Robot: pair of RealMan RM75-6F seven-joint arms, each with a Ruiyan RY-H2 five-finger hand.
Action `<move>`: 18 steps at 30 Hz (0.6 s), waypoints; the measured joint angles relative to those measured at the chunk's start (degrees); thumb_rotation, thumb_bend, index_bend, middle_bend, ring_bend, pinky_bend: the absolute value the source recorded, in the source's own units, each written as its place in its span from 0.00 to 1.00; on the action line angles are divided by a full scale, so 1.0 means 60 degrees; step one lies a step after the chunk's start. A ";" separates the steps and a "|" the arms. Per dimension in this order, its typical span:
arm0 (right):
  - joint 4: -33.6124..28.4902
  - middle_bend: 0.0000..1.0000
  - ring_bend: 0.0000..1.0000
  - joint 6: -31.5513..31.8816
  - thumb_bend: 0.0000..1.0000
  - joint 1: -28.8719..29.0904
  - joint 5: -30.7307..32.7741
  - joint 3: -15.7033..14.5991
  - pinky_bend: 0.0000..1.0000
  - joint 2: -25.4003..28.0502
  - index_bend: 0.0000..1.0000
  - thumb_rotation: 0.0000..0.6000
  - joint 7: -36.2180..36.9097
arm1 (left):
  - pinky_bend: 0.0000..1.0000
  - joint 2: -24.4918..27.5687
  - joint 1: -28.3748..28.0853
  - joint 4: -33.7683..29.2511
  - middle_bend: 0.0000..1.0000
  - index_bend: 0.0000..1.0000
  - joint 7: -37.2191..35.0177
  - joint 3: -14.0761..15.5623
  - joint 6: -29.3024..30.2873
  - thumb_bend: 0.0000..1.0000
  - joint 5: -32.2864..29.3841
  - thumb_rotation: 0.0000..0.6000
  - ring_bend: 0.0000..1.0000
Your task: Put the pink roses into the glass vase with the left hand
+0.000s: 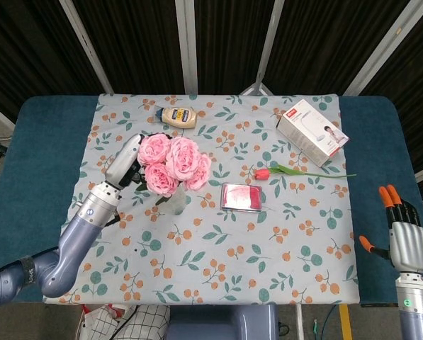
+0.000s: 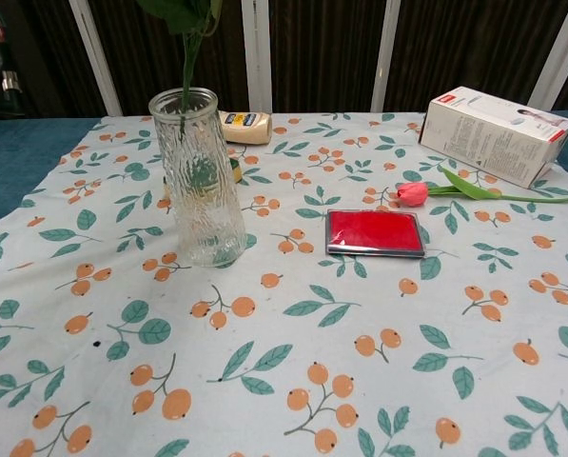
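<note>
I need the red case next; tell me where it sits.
In the head view the red case lies flat near the table's middle, just right of the glass vase and just below the single pink tulip.

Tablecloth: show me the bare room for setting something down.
The near part of the tablecloth, in front of the glass vase and red case, is bare. The far edge is crowded: mayonnaise bottle, white box, pink tulip.

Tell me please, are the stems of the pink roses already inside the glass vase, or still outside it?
Inside. In the chest view a green stem passes down through the mouth of the upright glass vase; the pink roses sit above it.
</note>
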 measured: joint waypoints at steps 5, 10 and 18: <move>-0.0050 0.02 0.09 0.0034 0.21 -0.0037 0.0049 0.0025 0.10 0.0048 0.02 1.00 0.0051 | 0.38 -0.0021 0.0166 0.0411 0.35 0.40 -0.0459 0.0179 -0.0269 0.32 0.0108 1.00 0.28; -0.0071 0.02 0.09 0.0009 0.21 -0.0037 0.0070 0.0029 0.10 0.0060 0.02 1.00 0.0083 | 0.26 0.0200 0.0219 0.0593 0.18 0.24 -0.0901 0.0401 -0.0903 0.24 0.0373 1.00 0.12; -0.0096 0.02 0.09 0.0030 0.21 -0.0041 0.0066 0.0051 0.10 0.0074 0.02 1.00 0.0171 | 0.13 0.0773 0.0336 0.0706 0.03 0.02 -0.1549 0.0639 -0.1505 0.18 0.0809 1.00 0.00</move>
